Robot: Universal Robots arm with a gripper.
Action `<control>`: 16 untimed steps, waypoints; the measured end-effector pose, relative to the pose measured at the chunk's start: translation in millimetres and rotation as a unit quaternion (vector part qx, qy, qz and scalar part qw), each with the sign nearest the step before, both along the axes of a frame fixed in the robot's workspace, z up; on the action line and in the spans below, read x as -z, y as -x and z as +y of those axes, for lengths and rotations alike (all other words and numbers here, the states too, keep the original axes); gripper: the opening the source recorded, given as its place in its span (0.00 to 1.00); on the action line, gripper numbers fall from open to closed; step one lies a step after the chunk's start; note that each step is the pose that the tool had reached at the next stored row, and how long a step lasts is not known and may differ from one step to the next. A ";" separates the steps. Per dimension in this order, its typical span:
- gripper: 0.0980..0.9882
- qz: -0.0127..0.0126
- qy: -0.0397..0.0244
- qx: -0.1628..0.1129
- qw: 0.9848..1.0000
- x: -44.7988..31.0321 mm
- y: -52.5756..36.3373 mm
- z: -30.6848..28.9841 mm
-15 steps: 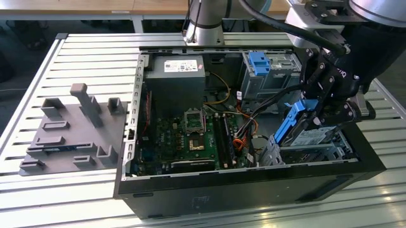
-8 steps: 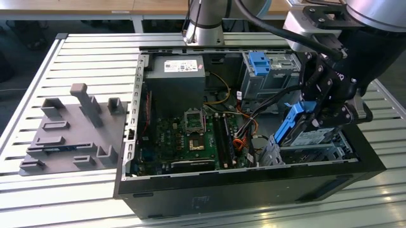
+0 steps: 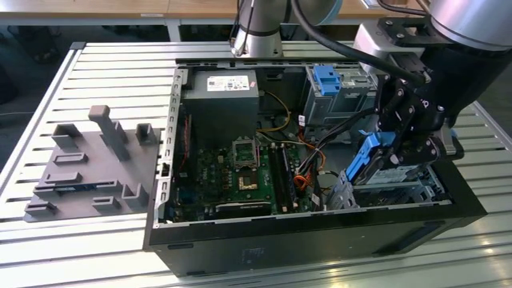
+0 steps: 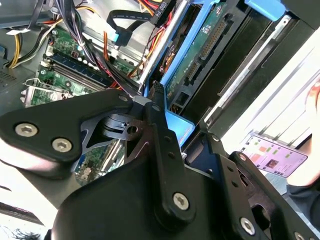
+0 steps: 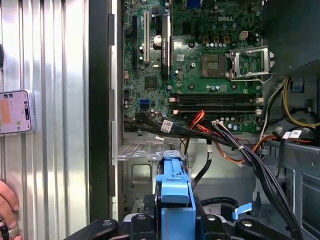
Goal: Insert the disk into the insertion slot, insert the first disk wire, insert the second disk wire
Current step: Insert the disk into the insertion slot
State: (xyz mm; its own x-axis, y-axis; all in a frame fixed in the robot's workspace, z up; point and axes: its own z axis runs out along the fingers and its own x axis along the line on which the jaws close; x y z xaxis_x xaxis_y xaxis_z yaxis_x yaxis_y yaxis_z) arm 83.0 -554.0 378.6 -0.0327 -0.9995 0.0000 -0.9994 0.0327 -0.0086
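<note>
The gripper (image 3: 406, 150) is clamped on the disk (image 3: 382, 168), its black fingers (image 4: 159, 125) pinching the blue frame. The disk hangs tilted, with its lower end down at the mouth of the insertion slot (image 3: 404, 193) and its upper end raised well above it. The slot sits in the corner of the computer case (image 3: 320, 237) on the exterior view's right. As I judge it, the first step is under way but not finished: the disk is not yet lying flat inside the slot.

In the second wrist view the underside of the disk faces the camera, and the sockets on its circuit board (image 4: 205, 47) look bare, so neither wire seems to be plugged in. Both wire steps appear to be left.

Just beyond the slot, a bundle of loose cables (image 5: 235, 142) crosses the case floor, black ones mixed with orange and red. I cannot tell which of them are the two disk wires. Past the cables lies the green motherboard (image 5: 200, 65), and behind it the grey power supply (image 3: 220, 90).

Outside the case, on the slatted table (image 3: 96, 72), stands a grey block of holders (image 3: 88, 171). In the first wrist view a phone (image 5: 15, 112) is in view, held up by a person.
</note>
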 end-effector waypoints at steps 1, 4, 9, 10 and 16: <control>0.30 0.000 0.000 0.000 1.000 0.8 0.0 0.0; 0.30 0.000 0.000 0.000 1.000 4.4 0.0 0.0; 0.30 0.000 0.000 0.000 1.000 9.3 0.0 0.0; 0.30 0.000 0.000 0.000 1.000 10.3 0.0 0.0; 0.30 0.000 0.000 0.000 1.000 15.8 0.0 0.0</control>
State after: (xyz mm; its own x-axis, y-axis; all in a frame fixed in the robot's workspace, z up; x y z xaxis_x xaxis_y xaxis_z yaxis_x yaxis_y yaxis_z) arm 83.0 -554.0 362.8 -0.0327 -0.9995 0.0001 -0.9994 0.0327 -0.0086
